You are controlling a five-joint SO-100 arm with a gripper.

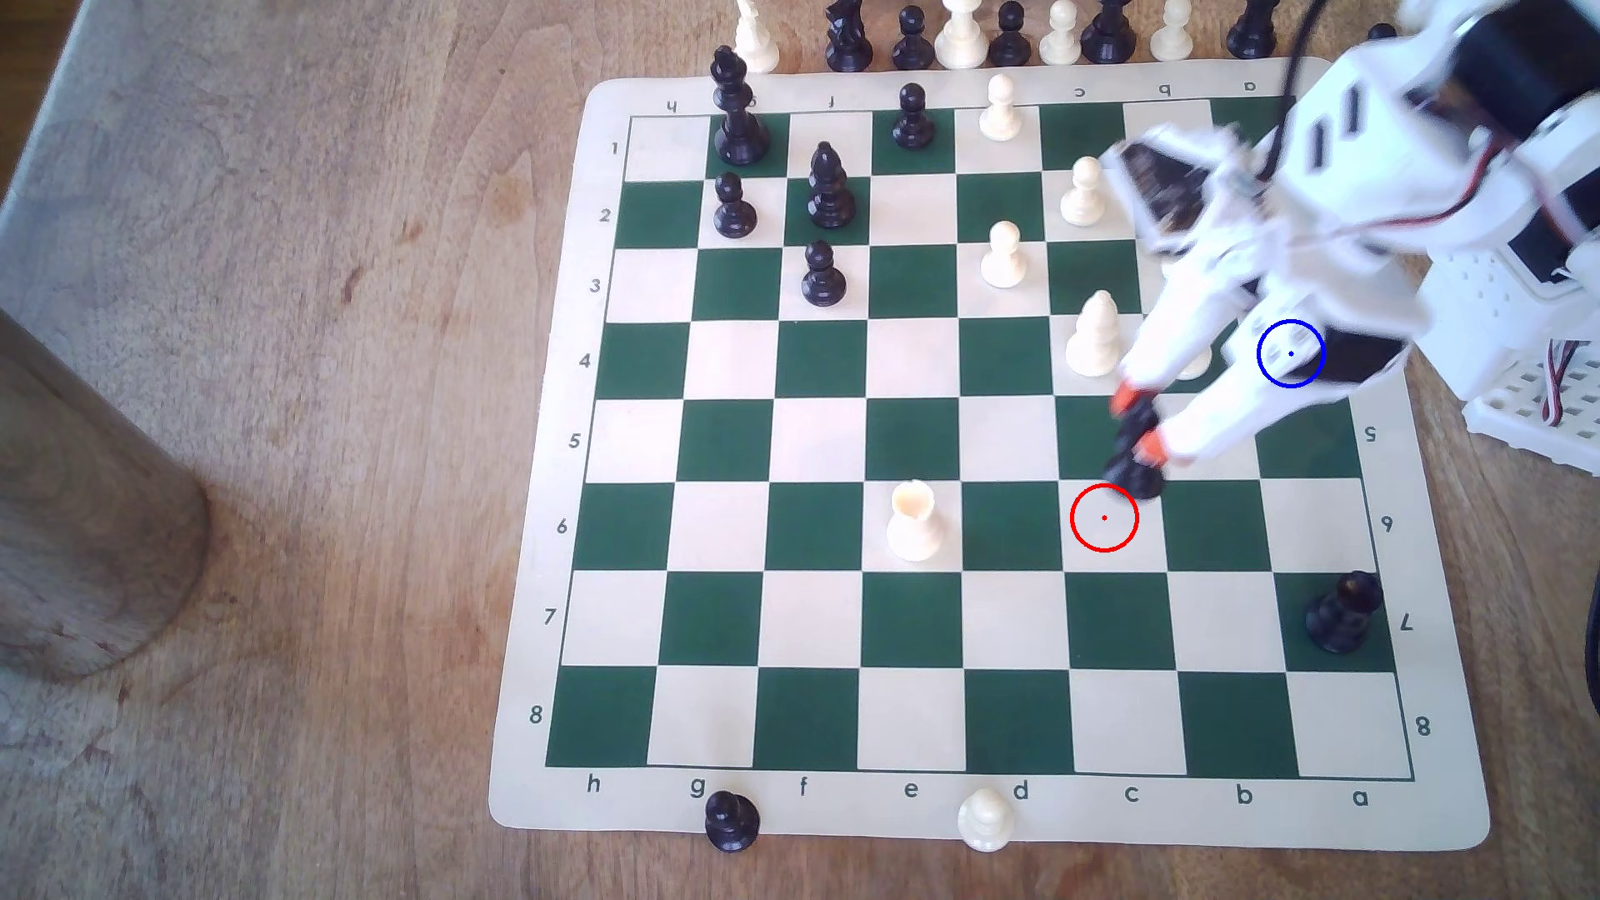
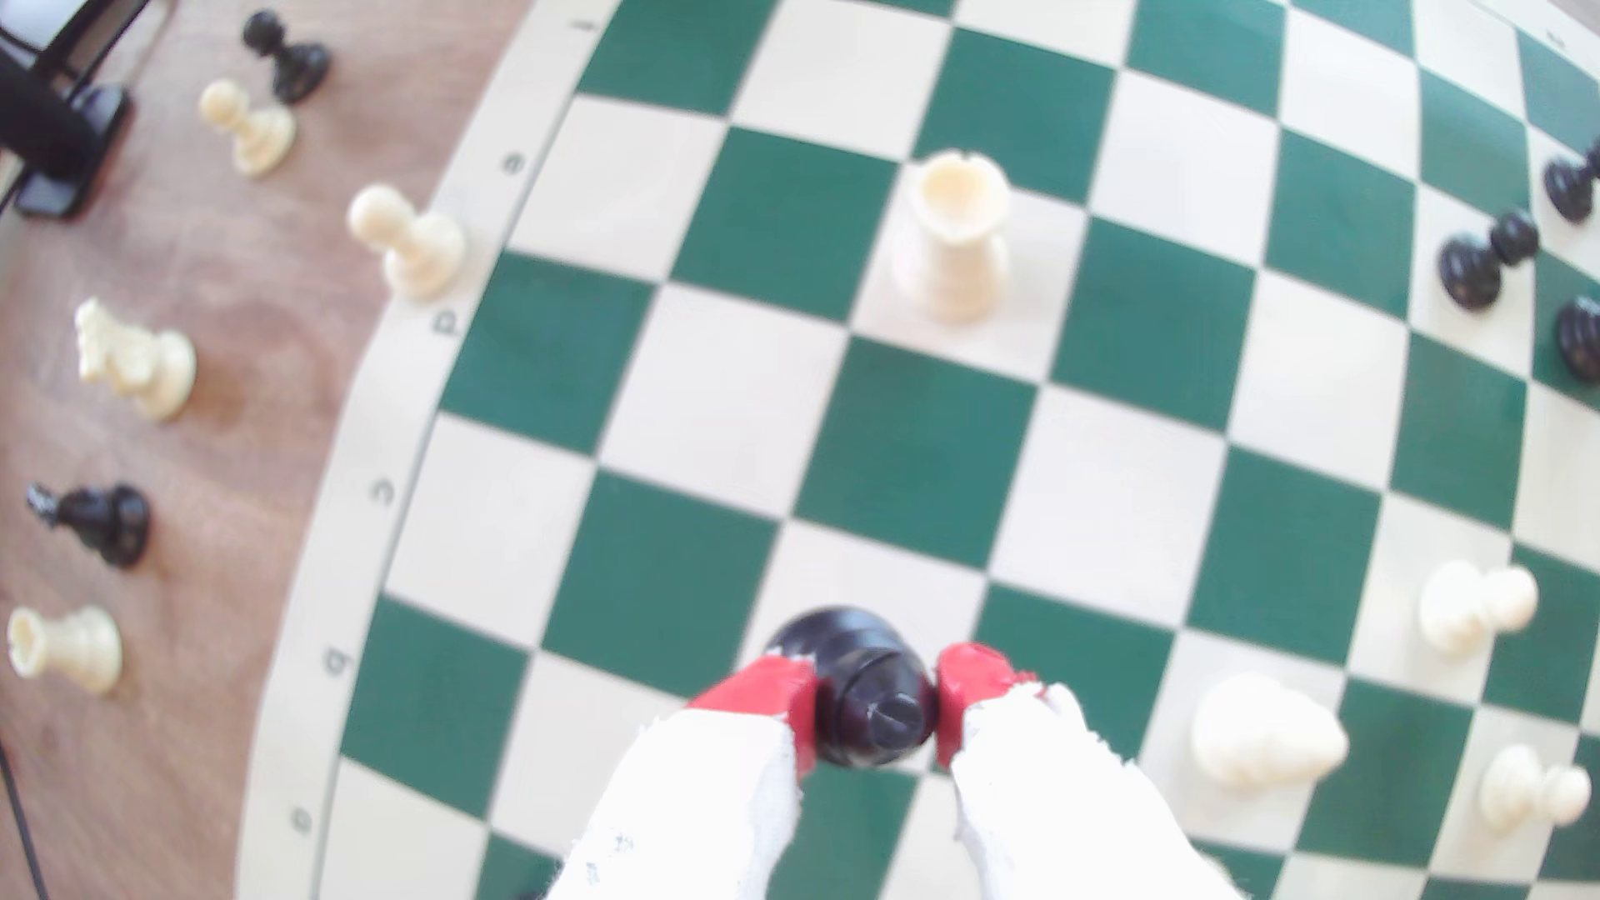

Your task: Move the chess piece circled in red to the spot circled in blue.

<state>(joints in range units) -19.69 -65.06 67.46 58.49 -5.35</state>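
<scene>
The chess piece circled in red [image 1: 1134, 454] is glossy black, with a wide round base, tapering body and small slotted knob on top. It leans, its base just off the upper right edge of the red ring in the exterior view. The spot circled in blue [image 1: 1291, 353], a thin blue ring with centre dot, lies well apart, toward that view's upper right.

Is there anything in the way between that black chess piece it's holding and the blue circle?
The end effector grips the black piece. Toward the blue circle, a cream piece shows partly behind the arm, near the path. The arm hides much of that stretch, so it's hard to be sure.
</scene>
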